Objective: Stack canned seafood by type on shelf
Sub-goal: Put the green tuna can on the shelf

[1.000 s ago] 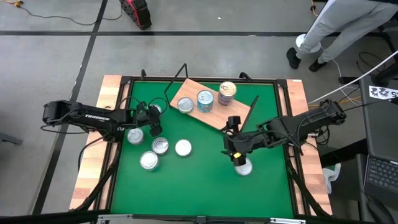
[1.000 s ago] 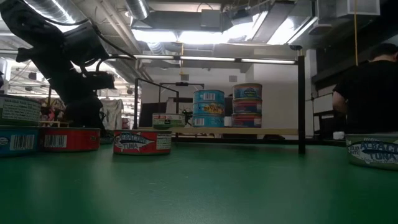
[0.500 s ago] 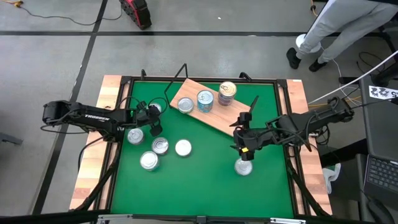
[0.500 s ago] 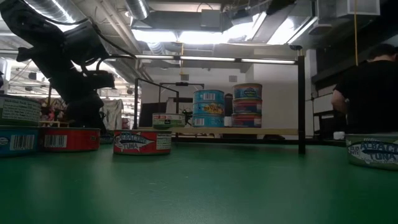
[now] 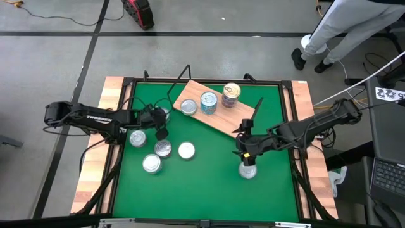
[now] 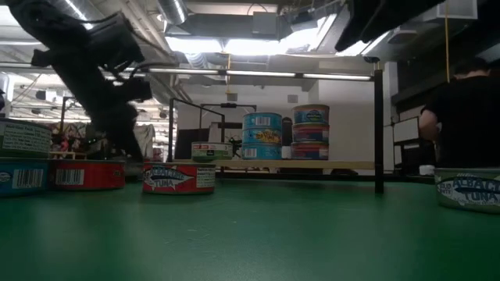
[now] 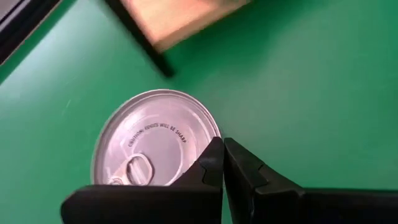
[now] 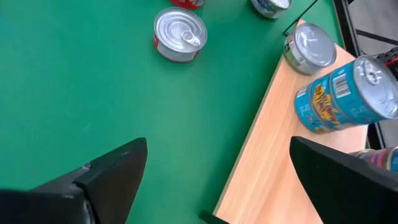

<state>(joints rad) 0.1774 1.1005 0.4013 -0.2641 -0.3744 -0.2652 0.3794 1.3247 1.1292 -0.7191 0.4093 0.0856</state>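
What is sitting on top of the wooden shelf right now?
The shelf carries one silver-lidded tin, a blue stack and a taller gold-topped stack. From above only lids show; the low view shows three blue tins and three in the taller pile.

A robotics lab — concrete floor (image 5: 50,69) with taped lines, ceiling strip lights (image 6: 234,45), loose cables (image 5: 57,24).

Silver-lidded tins (image 5: 163,148) on green table (image 5: 202,183), light-brown shelf (image 5: 218,117).
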